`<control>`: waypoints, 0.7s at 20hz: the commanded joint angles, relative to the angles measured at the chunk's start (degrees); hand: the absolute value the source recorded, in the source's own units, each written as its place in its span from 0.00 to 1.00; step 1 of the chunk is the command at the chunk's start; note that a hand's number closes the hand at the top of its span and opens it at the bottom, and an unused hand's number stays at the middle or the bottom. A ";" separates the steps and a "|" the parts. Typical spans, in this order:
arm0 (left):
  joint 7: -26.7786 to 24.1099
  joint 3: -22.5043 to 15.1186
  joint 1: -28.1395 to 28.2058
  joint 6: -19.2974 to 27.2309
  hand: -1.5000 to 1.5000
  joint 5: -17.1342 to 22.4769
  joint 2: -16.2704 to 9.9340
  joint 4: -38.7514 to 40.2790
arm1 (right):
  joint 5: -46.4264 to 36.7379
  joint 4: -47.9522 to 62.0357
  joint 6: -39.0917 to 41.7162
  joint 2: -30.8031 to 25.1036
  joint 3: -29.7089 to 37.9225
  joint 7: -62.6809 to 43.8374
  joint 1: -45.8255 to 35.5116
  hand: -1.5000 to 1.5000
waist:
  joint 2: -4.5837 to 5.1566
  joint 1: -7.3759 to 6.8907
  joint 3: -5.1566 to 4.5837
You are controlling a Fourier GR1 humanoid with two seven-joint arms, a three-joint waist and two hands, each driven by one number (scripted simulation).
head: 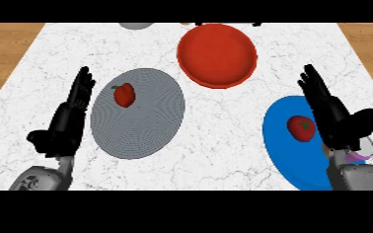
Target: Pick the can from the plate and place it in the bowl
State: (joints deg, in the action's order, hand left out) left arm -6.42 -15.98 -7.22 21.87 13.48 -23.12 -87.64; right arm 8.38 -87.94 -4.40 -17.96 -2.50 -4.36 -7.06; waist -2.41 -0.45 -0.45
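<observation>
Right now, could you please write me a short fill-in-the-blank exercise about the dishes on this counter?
1. The bowl at the counter's far side is ____ in colour.
2. The left robot hand rests open beside a plate coloured ____.
3. The right robot hand overlaps the edge of a second plate, coloured ____.

Missing words: red; grey; blue.

My hands are black; the counter is white marble, with grey and blue plates, a red bowl.
</observation>
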 commanded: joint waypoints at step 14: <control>7.56 8.98 2.09 -2.53 0.50 3.81 -8.15 1.49 | -7.22 -0.19 26.49 -31.92 19.89 38.30 17.59 0.00 | 1.94 3.36 0.66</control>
State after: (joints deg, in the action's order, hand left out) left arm -0.28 -8.95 -6.15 20.66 15.93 -29.59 -85.78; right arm 3.65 -90.52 19.26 -46.48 11.75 19.85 0.69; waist -0.51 2.63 0.10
